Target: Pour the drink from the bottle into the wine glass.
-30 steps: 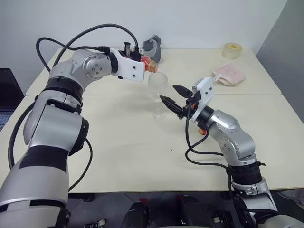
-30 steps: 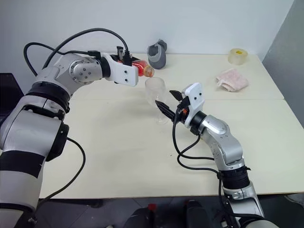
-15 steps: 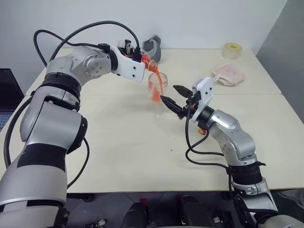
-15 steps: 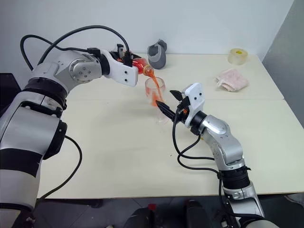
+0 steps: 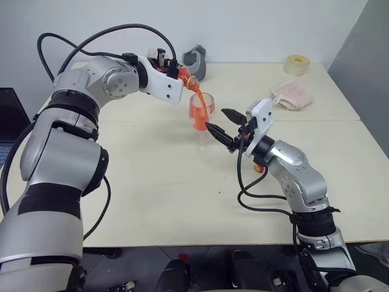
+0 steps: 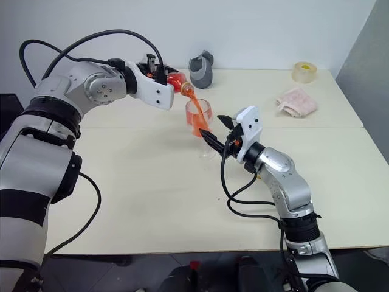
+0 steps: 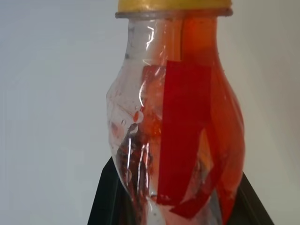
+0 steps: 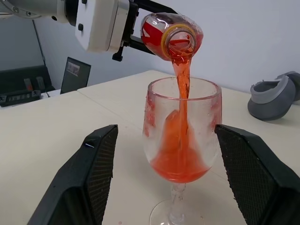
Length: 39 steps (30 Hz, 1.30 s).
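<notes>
L gripper (image 6: 163, 74) clamped on bottle (image 8: 169, 36), tipped at 11 o'clock over wine glass (image 5: 202, 118), drink (image 8: 180, 154) streaming in, bowl bottom filled, bottle approx half left; R gripper (image 5: 220, 121) jaws apart, flanking glass at 3 o'clock, not touching.

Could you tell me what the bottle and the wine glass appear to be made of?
The bottle: probably thin clear plastic, glossy, judging by its creased, rippled wall. The wine glass: transparent, smooth and shiny, with a thin rim and knobbed stem; it looks like glass, though clear plastic cannot be ruled out.
</notes>
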Each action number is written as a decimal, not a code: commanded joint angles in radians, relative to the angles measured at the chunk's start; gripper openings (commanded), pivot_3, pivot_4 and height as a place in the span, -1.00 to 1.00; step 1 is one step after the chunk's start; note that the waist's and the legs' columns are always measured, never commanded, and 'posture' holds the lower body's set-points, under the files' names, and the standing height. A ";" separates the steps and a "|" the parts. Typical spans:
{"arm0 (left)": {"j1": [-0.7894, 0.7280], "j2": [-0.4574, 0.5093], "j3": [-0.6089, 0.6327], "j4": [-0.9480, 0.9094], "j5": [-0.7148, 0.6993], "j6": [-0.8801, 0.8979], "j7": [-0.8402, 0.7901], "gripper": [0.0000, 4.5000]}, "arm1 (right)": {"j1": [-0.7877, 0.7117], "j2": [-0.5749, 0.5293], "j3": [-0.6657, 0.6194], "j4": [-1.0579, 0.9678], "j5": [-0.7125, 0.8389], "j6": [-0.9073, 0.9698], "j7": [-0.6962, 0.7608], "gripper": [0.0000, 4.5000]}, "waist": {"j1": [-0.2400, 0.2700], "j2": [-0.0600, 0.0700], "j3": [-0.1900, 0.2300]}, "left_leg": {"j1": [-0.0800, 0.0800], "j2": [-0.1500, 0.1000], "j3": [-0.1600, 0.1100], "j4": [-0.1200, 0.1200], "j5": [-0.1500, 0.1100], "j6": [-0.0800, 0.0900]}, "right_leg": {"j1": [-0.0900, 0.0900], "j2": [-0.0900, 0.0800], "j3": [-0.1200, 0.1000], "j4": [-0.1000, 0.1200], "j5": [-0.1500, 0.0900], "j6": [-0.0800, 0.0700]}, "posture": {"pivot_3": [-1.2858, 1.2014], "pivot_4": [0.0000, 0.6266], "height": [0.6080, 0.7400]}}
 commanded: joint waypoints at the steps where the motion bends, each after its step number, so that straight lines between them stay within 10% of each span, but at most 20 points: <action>1: -0.047 0.022 0.003 -0.007 -0.001 -0.005 0.025 -0.58 | -0.013 -0.005 -0.007 -0.021 0.002 -0.027 0.012 0.58 | 0.000 0.000 0.000 | 0.000 0.000 0.000 0.000 0.000 0.000 | 0.000 0.000 0.000 0.000 0.000 0.000 | 0.03 -0.52 1.00; 24: -0.033 0.009 0.032 -0.001 -0.041 0.001 -0.007 -0.58 | -0.023 -0.016 -0.012 -0.021 0.000 -0.023 0.026 0.58 | 0.000 0.000 0.000 | 0.000 0.000 0.000 0.000 0.000 0.000 | 0.000 0.000 0.000 0.001 0.000 0.000 | 0.03 -0.52 1.00; 39: 0.051 -0.045 0.284 -0.016 -0.360 0.110 -0.331 -0.58 | -0.031 -0.018 -0.015 -0.015 0.000 -0.021 0.024 0.58 | -0.009 0.000 0.000 | 0.000 0.000 0.000 0.001 0.001 -0.001 | 0.000 0.000 0.000 0.002 0.000 0.000 | 0.03 -0.52 1.00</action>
